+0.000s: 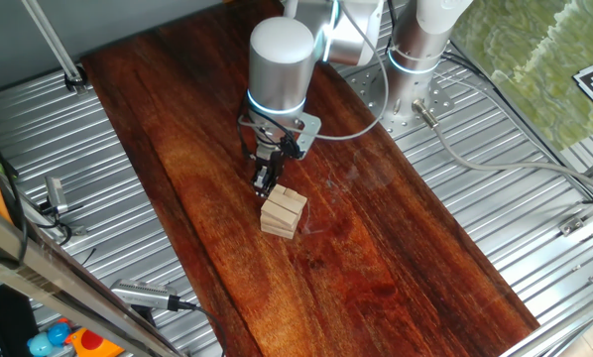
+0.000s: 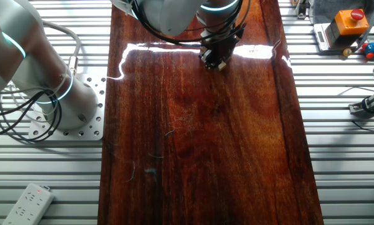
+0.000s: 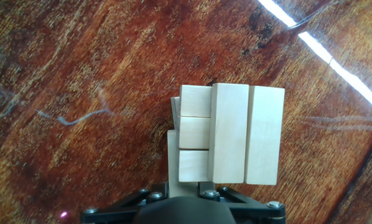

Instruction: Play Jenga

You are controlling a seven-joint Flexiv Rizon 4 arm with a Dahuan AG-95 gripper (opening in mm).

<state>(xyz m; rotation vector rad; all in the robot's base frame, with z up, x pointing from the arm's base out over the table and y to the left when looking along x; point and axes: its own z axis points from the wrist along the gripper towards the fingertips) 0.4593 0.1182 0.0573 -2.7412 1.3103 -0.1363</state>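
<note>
The jaws (image 1: 265, 183), their opening hidden from view, hang just beside the Jenga stack (image 1: 283, 212).

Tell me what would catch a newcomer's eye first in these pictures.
The small stack of pale wooden rectangular blocks stands out against the dark reddish wooden tabletop, near its middle. Right over the stack's edge hangs the black two-finger gripper below the arm's silver cylindrical wrist. From the hand view the top layer is missing one block.

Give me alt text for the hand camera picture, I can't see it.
Looking straight down on a small Jenga stack of pale wooden blocks on a dark reddish wooden table. The top layer only partly covers crosswise blocks below, and the gripper's black base shows at the bottom edge.
</note>
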